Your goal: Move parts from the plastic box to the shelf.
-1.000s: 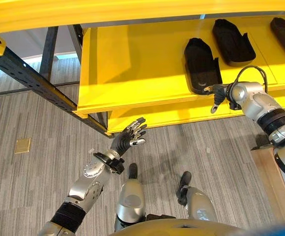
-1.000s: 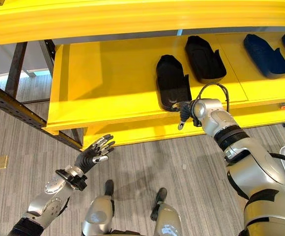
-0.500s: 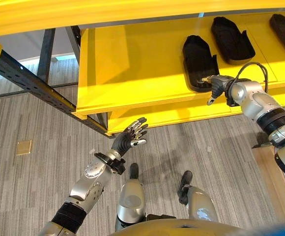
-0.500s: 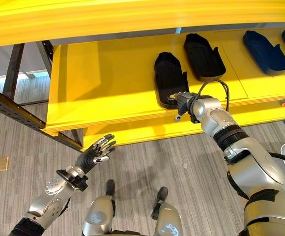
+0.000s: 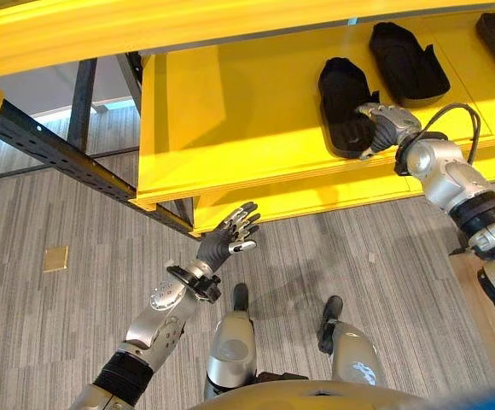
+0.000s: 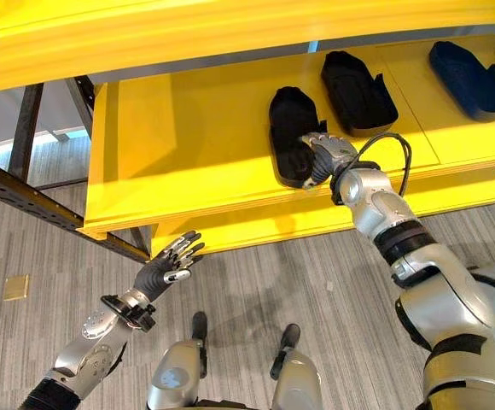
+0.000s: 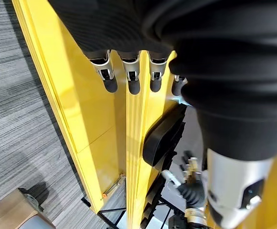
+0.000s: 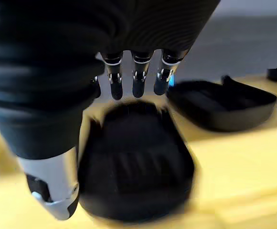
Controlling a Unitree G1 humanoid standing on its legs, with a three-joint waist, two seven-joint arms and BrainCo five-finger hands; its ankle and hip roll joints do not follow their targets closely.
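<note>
Silver fingers of the right hand (image 6: pixel 324 151) reach out straight over the near end of a black part (image 6: pixel 293 132) lying on the yellow shelf (image 6: pixel 196 145), while the left hand (image 6: pixel 164 266) hovers spread-fingered below the shelf edge.

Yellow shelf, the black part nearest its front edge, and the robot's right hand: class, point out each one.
yellow shelf (image 6: pixel 188 145): right eye view, bare board.
black part (image 6: pixel 288 120): right eye view, its far end.
right hand (image 6: pixel 326 152): right eye view, back of the hand.
</note>
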